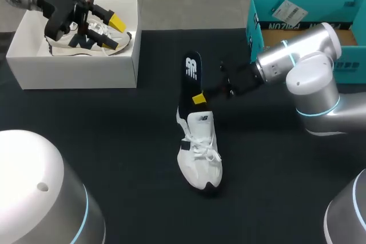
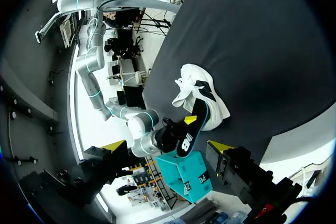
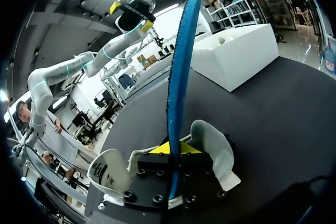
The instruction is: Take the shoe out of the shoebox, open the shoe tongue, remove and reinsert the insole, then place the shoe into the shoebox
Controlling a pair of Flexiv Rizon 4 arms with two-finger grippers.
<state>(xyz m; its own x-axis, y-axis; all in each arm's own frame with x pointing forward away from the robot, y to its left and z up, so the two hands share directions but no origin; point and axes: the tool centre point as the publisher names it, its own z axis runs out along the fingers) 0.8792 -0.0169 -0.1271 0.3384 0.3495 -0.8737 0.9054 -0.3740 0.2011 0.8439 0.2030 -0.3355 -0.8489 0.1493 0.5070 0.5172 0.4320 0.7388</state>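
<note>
Finding: the white lace-up sneaker (image 1: 200, 155) lies on the black table mat (image 1: 114, 124) at centre, toe toward 6 o'clock, well outside the white cardboard shoebox (image 1: 74, 72) at 10 o'clock. The black flat insole (image 1: 192, 70) juts from its heel opening toward 12 o'clock. My right gripper (image 1: 199, 99), entering from 3 o'clock, has its jaws closed narrowly on the insole just above the collar; the right wrist view shows the insole edge-on between the fingers. My left gripper (image 1: 113, 31) hangs over the shoebox, jaws wide, holding nothing. A second sneaker (image 1: 71, 44) sits in that box. Risk: nothing braces the shoe, so I judge any push or pull on the insole may drag or tip it. The thin insole could also buckle at the collar
</note>
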